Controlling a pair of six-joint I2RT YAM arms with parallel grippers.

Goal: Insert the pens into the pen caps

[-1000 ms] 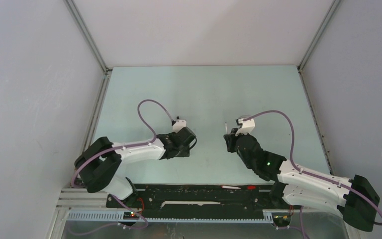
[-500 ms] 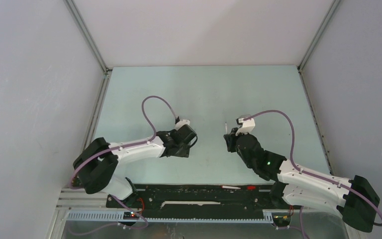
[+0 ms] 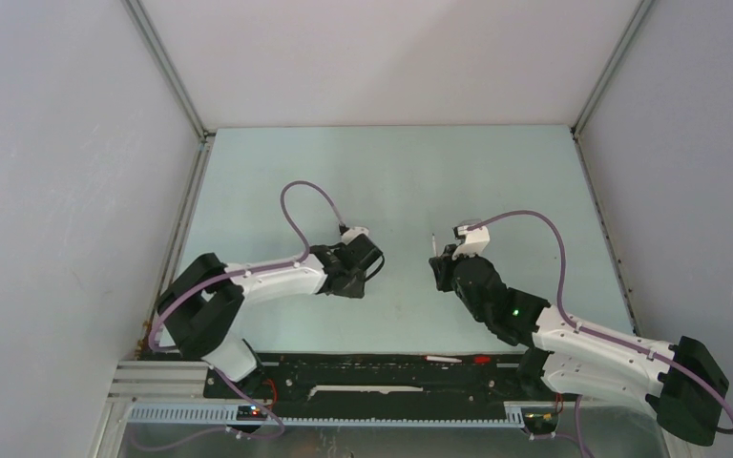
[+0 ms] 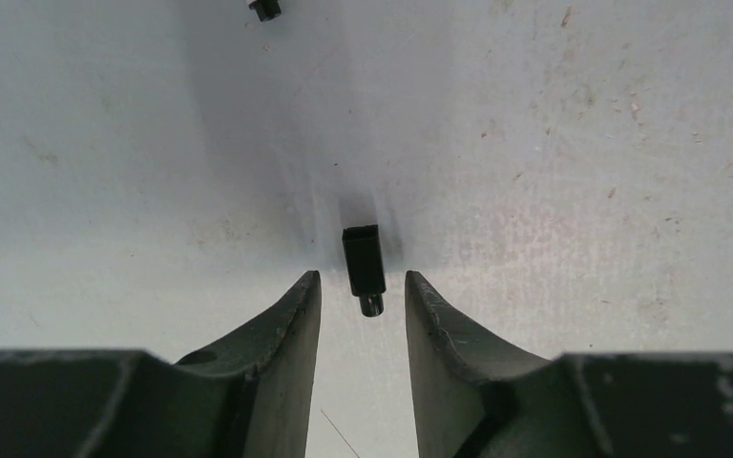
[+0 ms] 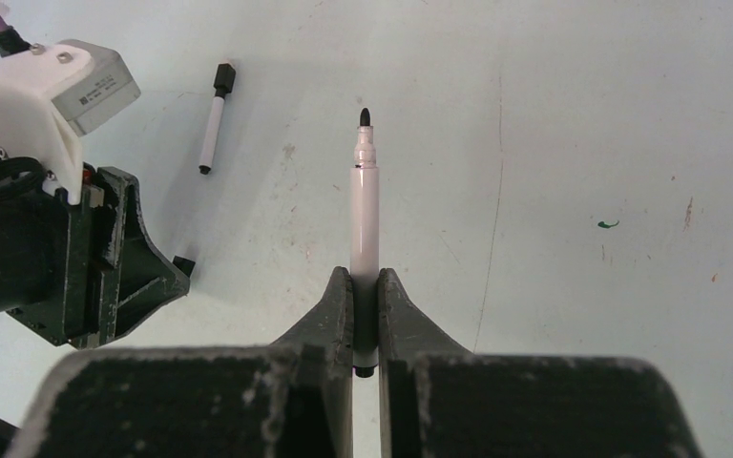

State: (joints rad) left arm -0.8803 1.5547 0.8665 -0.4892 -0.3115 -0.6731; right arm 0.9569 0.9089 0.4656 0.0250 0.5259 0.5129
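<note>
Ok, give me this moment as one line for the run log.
left jaws: open, straddling pen cap | right jaws: shut on uncapped pen | capping: not yet done

The left arm (image 3: pixel 267 280) reaches inward from its base with the wrist bent down. The left gripper (image 4: pixel 362 283) points downward, its jaws parted and nothing touching them. The right arm (image 3: pixel 582 345) stretches in from the other side, its right gripper (image 5: pixel 364 279) clamped tight on a pen (image 5: pixel 365 210) that juts out past the fingertips.
</note>
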